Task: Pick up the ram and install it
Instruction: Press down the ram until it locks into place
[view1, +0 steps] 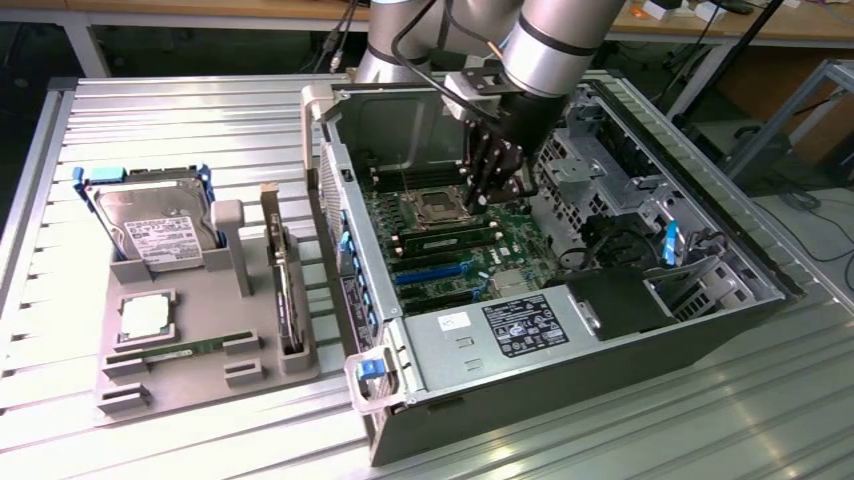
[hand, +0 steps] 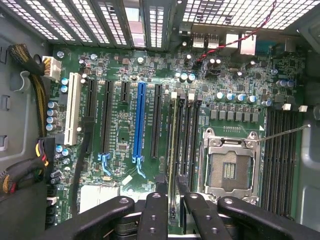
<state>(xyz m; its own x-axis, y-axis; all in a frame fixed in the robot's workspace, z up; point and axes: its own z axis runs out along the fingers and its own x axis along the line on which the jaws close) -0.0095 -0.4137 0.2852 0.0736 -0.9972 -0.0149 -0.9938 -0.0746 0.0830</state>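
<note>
ram (hand: 173, 150) sits edge-up in the motherboard slot just beside the CPU socket (hand: 229, 167), gripper (view1: 489, 196) inside the open case (view1: 694, 300) right over it, fingers (hand: 152, 215) narrowly spread astride one end, second stick (view1: 180, 350) on the counter (view1: 134, 120) tray (view1: 200, 388).

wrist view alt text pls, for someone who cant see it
The robot's hand, fingers apart, hangs over a ram stick standing edge-on in a slot of a green motherboard. The processor socket lies to one side of the stick and a blue expansion slot to the other.
</note>
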